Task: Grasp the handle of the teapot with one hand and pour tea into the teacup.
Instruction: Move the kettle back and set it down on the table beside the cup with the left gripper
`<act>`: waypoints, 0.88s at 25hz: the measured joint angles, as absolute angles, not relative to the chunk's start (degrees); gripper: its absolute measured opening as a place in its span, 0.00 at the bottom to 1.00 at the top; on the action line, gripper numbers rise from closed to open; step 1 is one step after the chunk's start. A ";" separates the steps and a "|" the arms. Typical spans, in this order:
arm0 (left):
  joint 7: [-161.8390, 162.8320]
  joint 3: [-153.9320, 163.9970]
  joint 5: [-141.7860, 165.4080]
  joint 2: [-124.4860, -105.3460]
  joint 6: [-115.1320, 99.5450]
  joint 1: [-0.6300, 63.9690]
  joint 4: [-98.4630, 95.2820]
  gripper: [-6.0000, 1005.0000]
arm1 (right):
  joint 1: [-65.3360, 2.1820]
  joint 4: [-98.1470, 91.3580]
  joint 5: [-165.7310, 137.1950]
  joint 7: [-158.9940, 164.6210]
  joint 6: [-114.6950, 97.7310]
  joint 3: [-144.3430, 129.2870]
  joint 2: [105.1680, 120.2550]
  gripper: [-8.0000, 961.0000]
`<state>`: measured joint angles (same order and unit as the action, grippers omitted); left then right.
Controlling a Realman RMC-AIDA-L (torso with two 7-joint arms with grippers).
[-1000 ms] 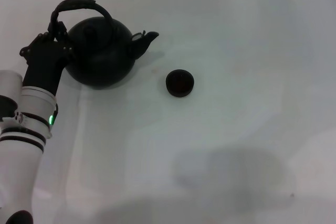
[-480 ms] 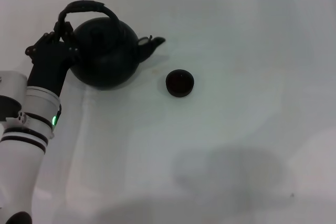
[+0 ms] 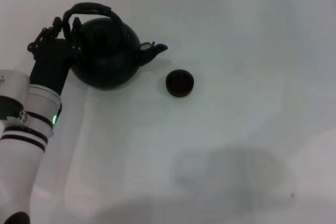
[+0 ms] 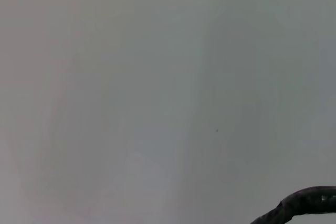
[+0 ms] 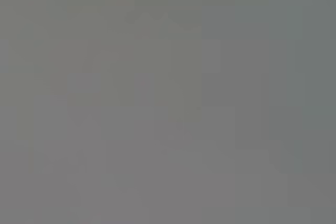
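The large round black teapot (image 3: 105, 56) is at the far left of the white table in the head view, its short spout (image 3: 156, 50) pointing right toward the teacup. The small black teacup (image 3: 179, 83) stands just right of and nearer than the spout, apart from it. My left gripper (image 3: 67, 24) is opening at the left end of the dark arched handle (image 3: 95, 9), and the teapot leans spout-down. A dark curved strip, likely the handle (image 4: 302, 202), shows at one corner of the left wrist view. The right gripper is out of view.
The white table (image 3: 236, 129) stretches right and toward me from the cup. My white left forearm (image 3: 31, 124) runs along the left edge. The right wrist view shows only plain grey.
My left gripper has carried the teapot to the right, and its spout has dipped and come closer to the teacup. The teacup has not moved.
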<state>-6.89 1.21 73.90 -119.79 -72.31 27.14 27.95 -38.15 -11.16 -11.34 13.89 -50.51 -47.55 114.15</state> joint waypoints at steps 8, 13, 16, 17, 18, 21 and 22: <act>-4.80 1.07 73.91 -119.87 -74.96 25.44 28.33 0.48 | -37.68 -11.16 -11.34 14.00 -50.66 -47.55 114.26 0.86; -1.38 1.33 73.96 -119.77 -80.55 21.25 27.84 0.59 | -37.19 -11.16 -11.33 14.27 -50.78 -47.55 114.26 0.86; -0.21 1.76 73.96 -119.73 -81.85 19.71 27.46 0.70 | -36.99 -11.16 -11.00 14.25 -50.81 -47.55 114.26 0.86; 0.28 2.21 73.98 -119.74 -82.24 19.42 27.18 0.74 | -36.99 -11.16 -10.83 14.21 -50.81 -47.55 114.26 0.86; 0.52 2.62 73.99 -119.74 -82.54 19.36 26.88 0.78 | -36.99 -11.16 -10.74 14.15 -50.81 -47.55 114.26 0.86; 2.08 4.15 74.14 -119.60 -83.43 19.66 26.02 0.82 | -36.94 -11.16 -10.68 14.13 -50.81 -47.55 114.26 0.86; 3.01 4.73 74.44 -119.57 -83.89 19.82 25.67 0.82 | -36.91 -11.16 -10.62 14.15 -50.81 -47.55 114.26 0.86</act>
